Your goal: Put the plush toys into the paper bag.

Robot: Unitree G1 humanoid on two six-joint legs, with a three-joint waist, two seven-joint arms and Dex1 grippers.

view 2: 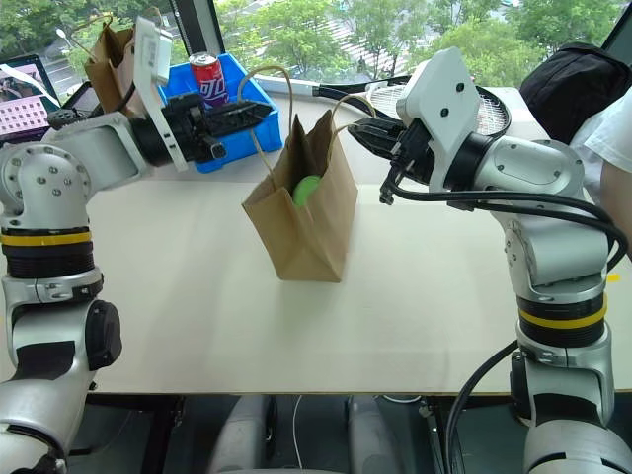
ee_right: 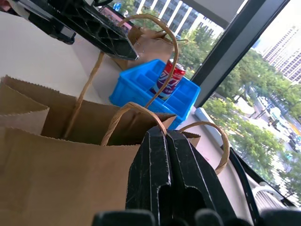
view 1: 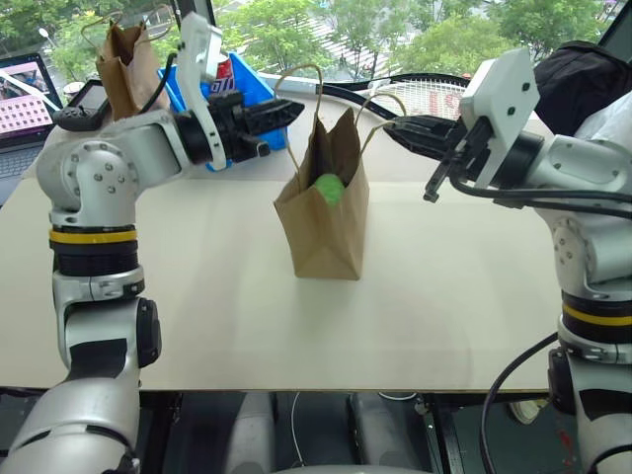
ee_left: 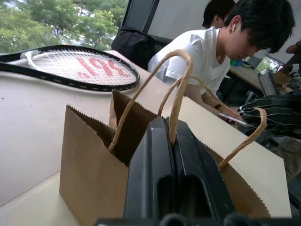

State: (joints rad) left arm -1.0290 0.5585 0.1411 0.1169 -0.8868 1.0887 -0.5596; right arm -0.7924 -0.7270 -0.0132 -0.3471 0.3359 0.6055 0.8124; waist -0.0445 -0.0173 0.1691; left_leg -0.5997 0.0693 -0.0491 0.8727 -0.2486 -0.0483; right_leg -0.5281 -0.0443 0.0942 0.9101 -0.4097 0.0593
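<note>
Both grippers, left (view 1: 286,114) and right (view 1: 395,128), pinch the paper bag (view 1: 326,222) handles mid-worktop; green plush (view 1: 329,188) inside. Next: probably letting go of the handles, the bag left standing.

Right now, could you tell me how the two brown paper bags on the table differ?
The near paper bag stands mid-table, wide and smooth, with each claw, left and right, shut on a cord handle; a green plush shows inside. The far bag is narrower, crumpled, untouched, beside the blue tray. Both are upright, brown and unprinted.
</note>
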